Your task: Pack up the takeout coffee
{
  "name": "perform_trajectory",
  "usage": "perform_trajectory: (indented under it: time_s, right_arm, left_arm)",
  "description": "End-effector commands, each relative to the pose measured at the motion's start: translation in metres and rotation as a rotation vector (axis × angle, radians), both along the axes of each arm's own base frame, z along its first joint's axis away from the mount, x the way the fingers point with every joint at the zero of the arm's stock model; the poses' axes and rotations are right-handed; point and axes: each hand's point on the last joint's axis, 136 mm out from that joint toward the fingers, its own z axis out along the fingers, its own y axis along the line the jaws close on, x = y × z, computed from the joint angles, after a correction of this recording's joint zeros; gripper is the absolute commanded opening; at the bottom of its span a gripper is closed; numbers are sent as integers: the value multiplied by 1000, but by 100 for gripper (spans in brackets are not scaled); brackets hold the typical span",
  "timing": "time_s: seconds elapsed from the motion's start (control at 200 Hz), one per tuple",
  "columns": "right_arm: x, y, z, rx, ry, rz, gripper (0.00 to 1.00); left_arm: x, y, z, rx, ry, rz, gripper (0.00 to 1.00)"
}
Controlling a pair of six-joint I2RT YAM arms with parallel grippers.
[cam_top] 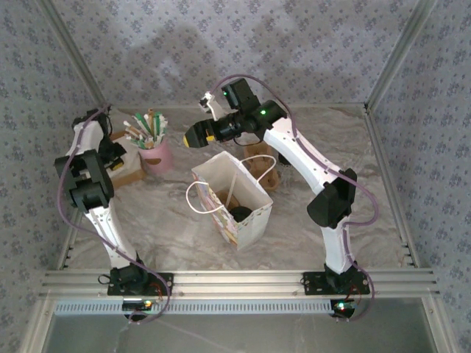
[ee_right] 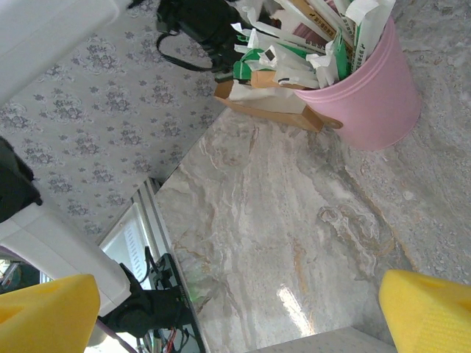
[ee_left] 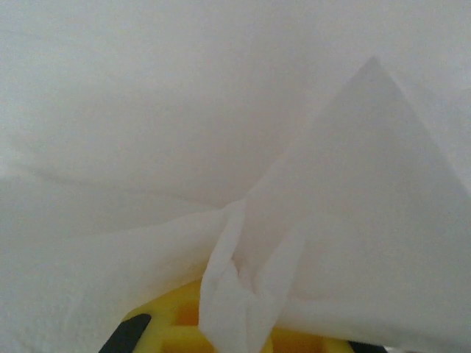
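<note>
Glossy, smooth marbled tabletop (ee_right: 294, 243); matt white paper bag (cam_top: 254, 219); soft, creased tissue (ee_left: 331, 220); smooth pink plastic cup (ee_right: 375, 103); brushed metal rail (cam_top: 235, 279).

A white paper bag (cam_top: 254, 220) stands open in the middle of the marble worktop (cam_top: 383, 213), a brown pulp carrier (cam_top: 266, 176) just behind it. Far left, a pink cup (cam_top: 157, 157) of packets sits beside a brown box (cam_top: 129, 175). Bunched white tissue (ee_left: 331, 220) shows close up.

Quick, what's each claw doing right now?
Left claw: closed, pinching a white napkin.
Right claw: open, holding nothing.
</note>
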Motion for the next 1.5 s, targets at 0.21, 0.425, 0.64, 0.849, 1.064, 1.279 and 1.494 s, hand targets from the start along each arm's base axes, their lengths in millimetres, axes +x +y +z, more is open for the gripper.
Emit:
perform_trajectory:
  time_s: [0.21, 0.425, 0.64, 0.849, 1.064, 1.279, 1.494]
  right_arm:
    - [-15, 2, 15, 13, -10, 26, 100]
    - [-18, 1, 19, 5, -20, 22, 100]
    - [-21, 1, 32, 27, -25, 15, 100]
    - [-29, 2, 49, 81, -5, 19, 100]
    - [-40, 5, 78, 187, 45, 38, 100]
    - [-61, 19, 95, 252, 78, 82, 99]
    - [-74, 35, 103, 309, 130, 83, 97]
  left_arm:
    - [-17, 6, 84, 7, -151, 25, 0]
    - [-24, 7, 126, 16, -243, 34, 0]
    - [-34, -1, 183, 28, -362, 26, 0]
    - [-46, -14, 243, 21, -501, 12, 0]
    - [-57, -37, 296, -41, -656, -14, 0]
    - [-52, -83, 347, -265, -860, -71, 0]
    - [-49, -139, 386, -456, -999, -160, 0]
